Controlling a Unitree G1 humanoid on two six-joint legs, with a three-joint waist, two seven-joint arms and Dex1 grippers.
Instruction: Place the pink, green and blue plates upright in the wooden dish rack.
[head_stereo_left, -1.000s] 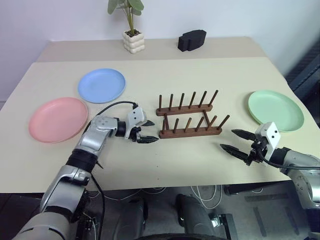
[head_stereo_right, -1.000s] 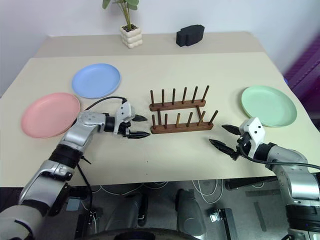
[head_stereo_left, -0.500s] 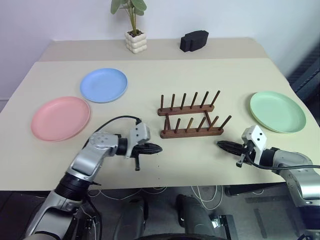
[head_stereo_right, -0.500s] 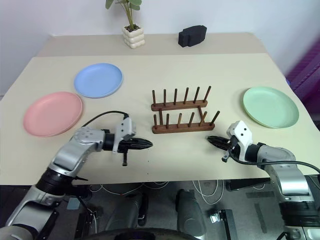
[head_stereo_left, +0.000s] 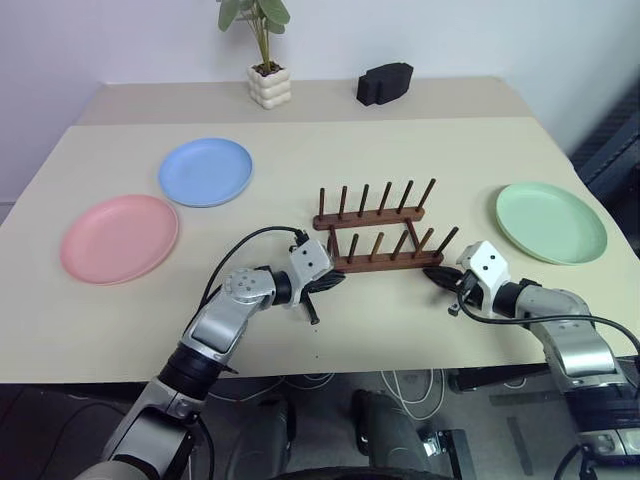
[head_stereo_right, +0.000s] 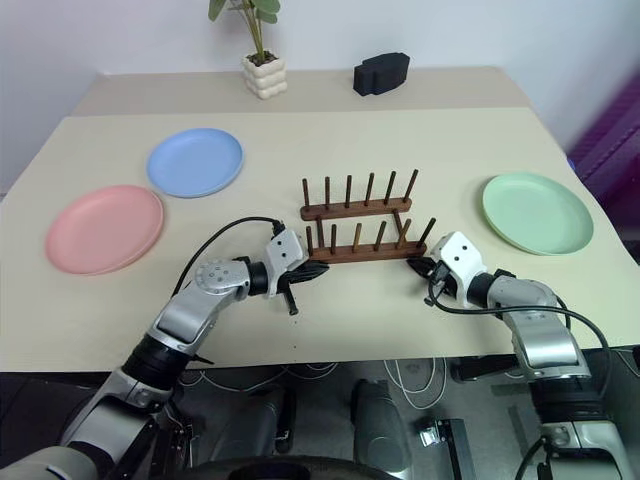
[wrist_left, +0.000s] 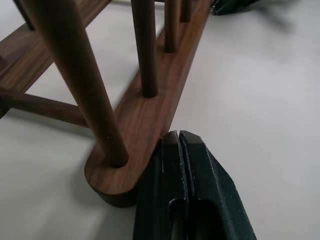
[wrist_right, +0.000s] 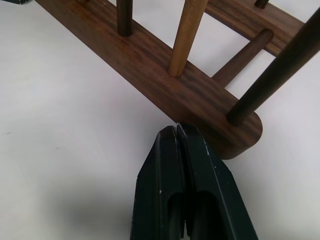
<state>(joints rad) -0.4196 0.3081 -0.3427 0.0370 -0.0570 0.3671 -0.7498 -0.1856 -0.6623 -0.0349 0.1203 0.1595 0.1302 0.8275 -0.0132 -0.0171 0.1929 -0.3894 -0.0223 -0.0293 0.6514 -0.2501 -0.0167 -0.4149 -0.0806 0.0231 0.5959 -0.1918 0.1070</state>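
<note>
Low in the frame, the left gripper and right gripper each have their fingers pressed together, tips against opposite ends of the near rail of the wooden dish rack at centre. The pink plate lies at left, the green plate at right, the blue plate upper left, all flat on the table.

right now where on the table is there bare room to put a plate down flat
Bare tabletop lies between the blue plate and the wooden dish rack, and between the rack and the green plate. The front edge by the rack is crowded: the shut left end effector and right end effector sit at its near rail's ends.
</note>
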